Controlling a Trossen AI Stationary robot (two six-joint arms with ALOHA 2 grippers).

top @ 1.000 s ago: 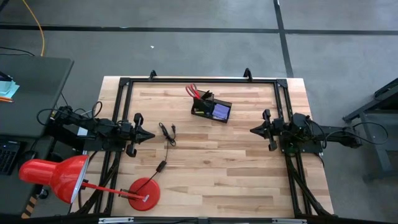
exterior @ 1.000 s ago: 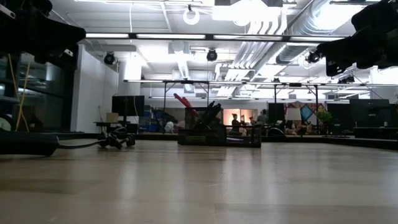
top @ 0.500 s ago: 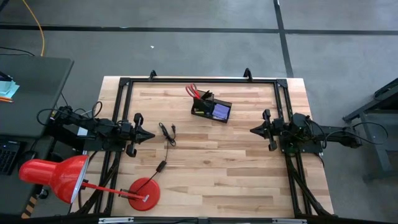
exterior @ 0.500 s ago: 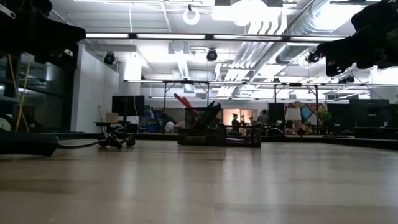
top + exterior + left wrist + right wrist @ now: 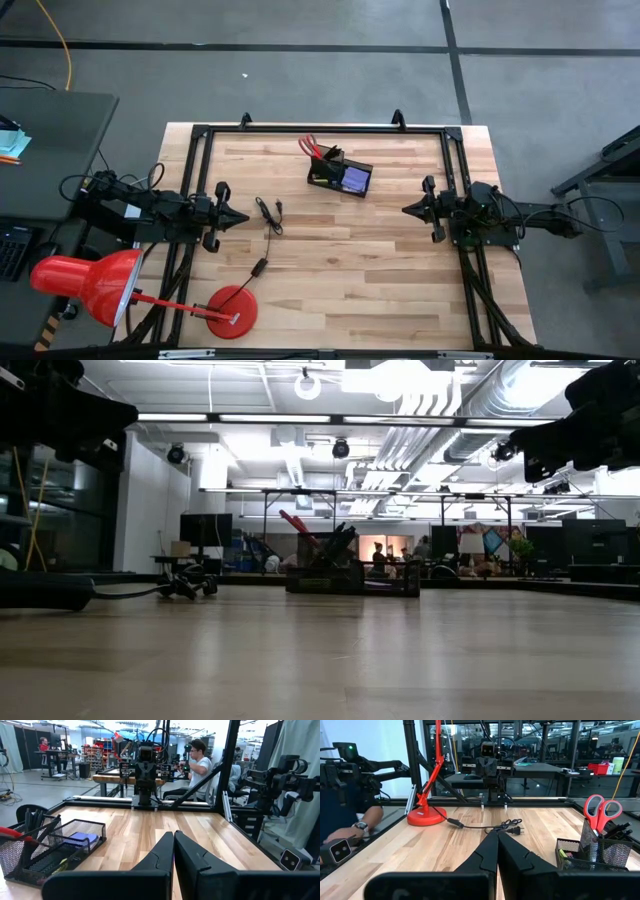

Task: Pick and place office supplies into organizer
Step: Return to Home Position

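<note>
Hovering at opposite table sides, left hand and right hand are pinched together, empty.

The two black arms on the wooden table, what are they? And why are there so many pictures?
They are two robot arms, one at each side of the table. Each ends in a claw with two fingers. The left claw and the right claw are both shut and hold nothing. One picture looks straight down from above, one looks flat across the tabletop, and two come from little cameras on the arms' wrists. On the table stands a black mesh organizer with red scissors, pens and a purple note pad inside. A black cable and a red lamp are there too.
</note>
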